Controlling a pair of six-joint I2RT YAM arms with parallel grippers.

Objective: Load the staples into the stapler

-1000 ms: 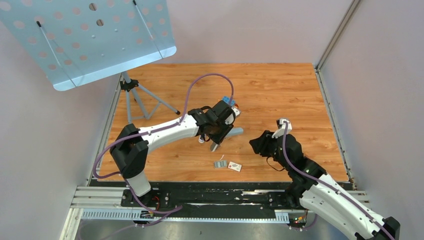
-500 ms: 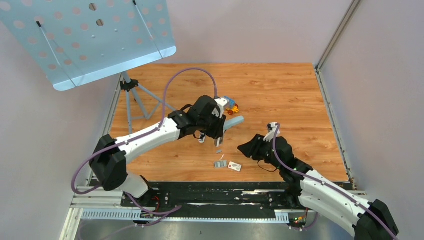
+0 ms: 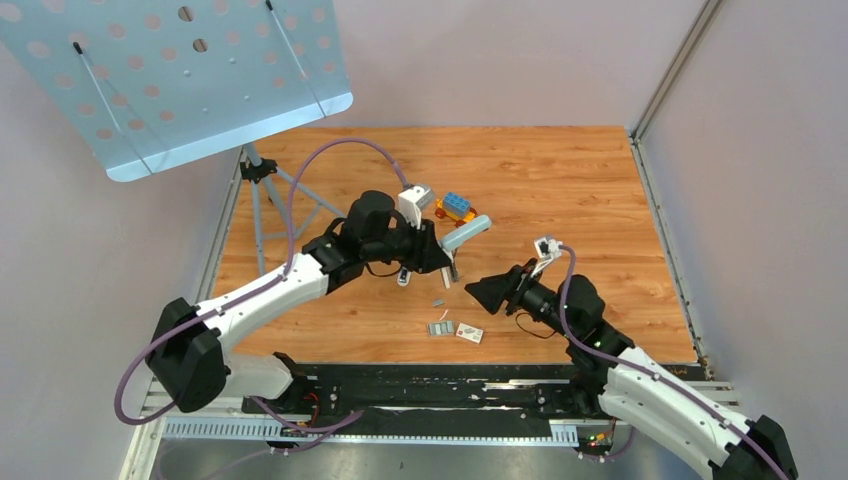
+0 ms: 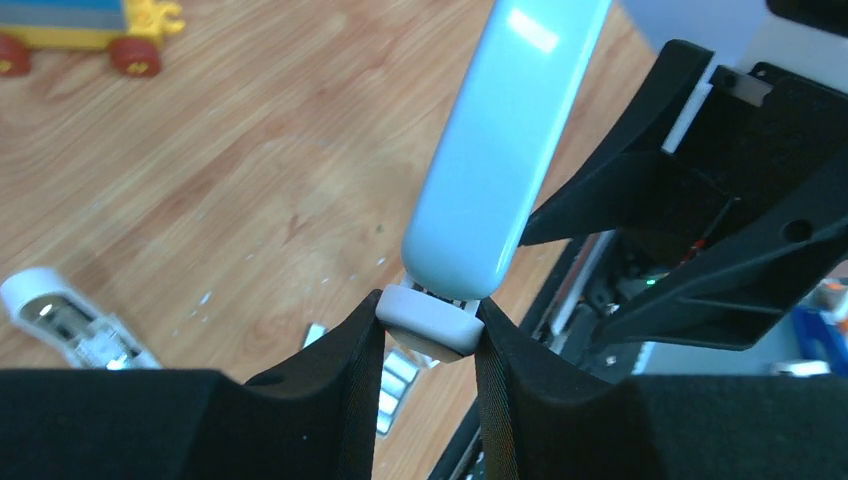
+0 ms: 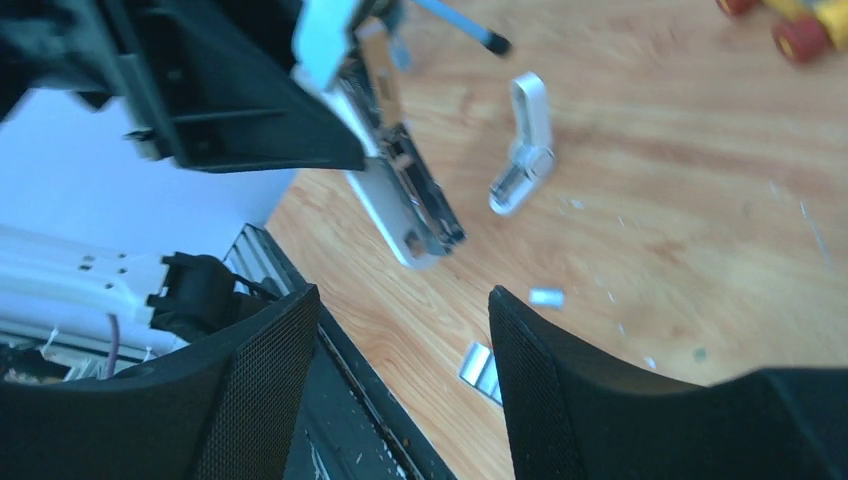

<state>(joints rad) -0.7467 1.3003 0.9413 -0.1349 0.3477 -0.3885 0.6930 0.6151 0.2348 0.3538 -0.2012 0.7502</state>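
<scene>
My left gripper (image 3: 446, 266) (image 4: 430, 318) is shut on the white end of the stapler (image 3: 466, 232) (image 4: 505, 150) and holds it above the table, its light-blue top swung open. In the right wrist view the stapler (image 5: 405, 200) hangs with its white base and metal channel pointing down. The staples (image 3: 440, 327) (image 5: 482, 368) (image 4: 396, 378), short grey strips, lie on the wood below. One loose strip (image 3: 438, 301) (image 5: 546, 296) lies apart from them. My right gripper (image 3: 474, 289) (image 5: 400, 300) is open and empty, just right of the stapler.
A small white box (image 3: 469, 333) lies beside the staples. A small white-and-metal object (image 3: 403, 279) (image 5: 525, 145) lies under the left arm. A toy brick car (image 3: 453, 207) (image 4: 90, 30) stands behind the stapler. A tripod stand (image 3: 275, 185) is at the back left. The black rail (image 3: 420, 385) lines the near edge.
The left arm has risen, turning the stapler so its blue top points right. The right gripper has moved left toward the stapler and opened wider.
</scene>
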